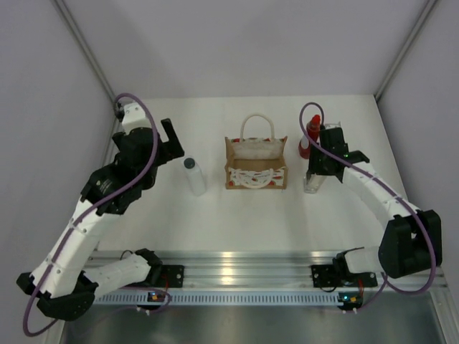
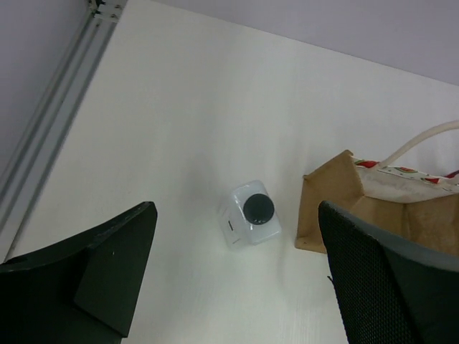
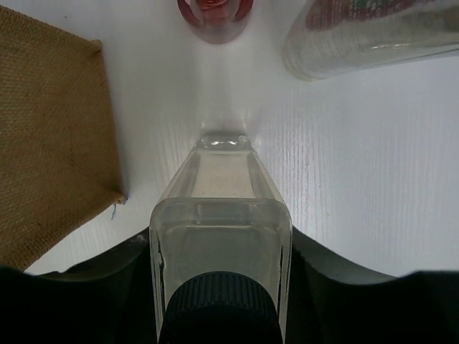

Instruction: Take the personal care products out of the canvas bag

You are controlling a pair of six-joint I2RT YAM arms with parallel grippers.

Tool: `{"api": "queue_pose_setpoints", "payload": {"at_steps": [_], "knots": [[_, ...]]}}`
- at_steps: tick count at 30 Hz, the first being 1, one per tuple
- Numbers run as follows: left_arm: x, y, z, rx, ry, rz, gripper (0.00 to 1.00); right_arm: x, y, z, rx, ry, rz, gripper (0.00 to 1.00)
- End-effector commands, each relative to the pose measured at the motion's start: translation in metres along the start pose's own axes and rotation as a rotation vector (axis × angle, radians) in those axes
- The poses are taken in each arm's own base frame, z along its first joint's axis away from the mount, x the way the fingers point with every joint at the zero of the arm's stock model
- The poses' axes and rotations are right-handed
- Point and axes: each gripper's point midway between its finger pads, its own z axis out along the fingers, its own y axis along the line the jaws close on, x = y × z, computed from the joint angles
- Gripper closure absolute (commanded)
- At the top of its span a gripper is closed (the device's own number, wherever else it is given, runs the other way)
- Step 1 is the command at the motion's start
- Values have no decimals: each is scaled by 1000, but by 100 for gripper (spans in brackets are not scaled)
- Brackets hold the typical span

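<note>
The pale cream bottle [image 3: 219, 215], cap toward the lens, is clamped in the right end effector [image 3: 219, 251], its base seemingly touching the bench [image 3: 358, 179] just beside the canvas bag [image 1: 256, 166]. This looks like the placing step; the next move calls for letting go and lifting straight up without tipping it. The left end effector [image 2: 247, 287] gapes wide above the white bottle [image 2: 251, 215].

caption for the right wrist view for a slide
right gripper, jaws hugging a pale dark-capped bottle beside the canvas bag, red bottle beyond
</note>
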Motion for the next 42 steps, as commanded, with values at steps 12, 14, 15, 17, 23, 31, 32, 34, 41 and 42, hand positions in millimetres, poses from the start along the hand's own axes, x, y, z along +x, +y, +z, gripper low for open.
{"api": "queue_pose_setpoints", "payload": {"at_steps": [12, 14, 15, 17, 23, 31, 32, 34, 41, 42], "knots": [[17, 88, -32, -215, -127, -9, 2, -67, 2, -55, -54, -250, 40, 12], [26, 94, -31, -227, -125, -14, 2, -70, -1, -72, -62, -276, 41, 5], [27, 98, -35, -226, -136, -27, 2, -75, -4, -89, -71, -323, 35, 0], [35, 106, -35, -245, -140, -29, 2, -77, -10, -116, -73, -381, 38, 0], [47, 119, -44, -228, -158, -62, 2, -70, -33, -163, -26, -462, 36, 0], [52, 119, -54, -147, -147, -15, 2, -41, -48, -196, -24, -563, 9, 0], [54, 118, -54, -133, -141, -3, 2, -38, -49, -203, -30, -586, -2, 1], [57, 117, -56, -104, -137, 18, 2, -33, -51, -209, -32, -602, -9, 1], [53, 113, -66, -26, -143, 55, 2, -11, -69, -220, 34, -548, -33, 1], [52, 111, -67, -12, -142, 75, 2, -9, -72, -220, 46, -546, -31, 1]]}}
